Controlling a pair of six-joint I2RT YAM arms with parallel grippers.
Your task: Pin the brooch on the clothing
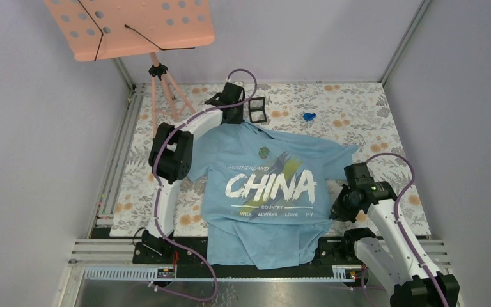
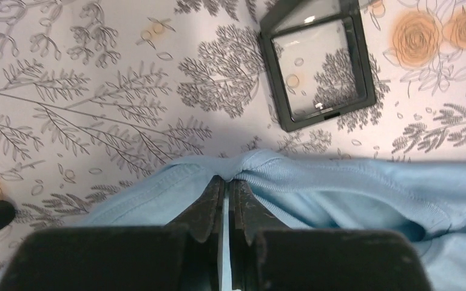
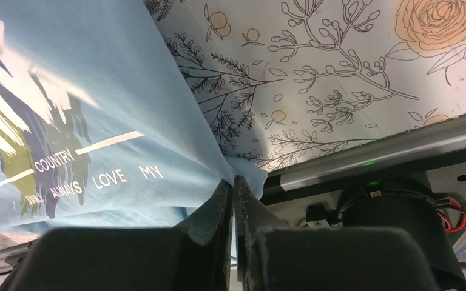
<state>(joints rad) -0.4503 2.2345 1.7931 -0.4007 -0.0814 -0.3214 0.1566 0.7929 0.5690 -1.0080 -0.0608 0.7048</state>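
Pale grey walls enclose a bench (image 1: 383, 109) covered in a floral print of grey branches and orange roses. A light blue short-sleeved T-shirt (image 1: 262, 225) lies spread flat on it.

Only the left wrist view shows the left claw (image 2: 227, 185) pressed together on a bunched fold of the shirt's collar edge. A black square frame with a clear panel (image 2: 318, 70) lies just beyond its tips. Only the right wrist view shows the right claw (image 3: 232, 191) clamped on the shirt's side edge, close to the bench's metal rail.

The tiny round greenish-grey brooch (image 1: 263, 151) appears in the overhead view alone. It rests on the chest above the lettering, a little nearer than the left claw and to its right, and well left of and beyond the right claw.

From overhead the print reads "MOTHERLAND", "CHINA", "COUNTRY" and "WILL ALWAYS LOVE MY". From the right wrist only "COUNTRY" and "ALWAYS LOVE MY" are legible.
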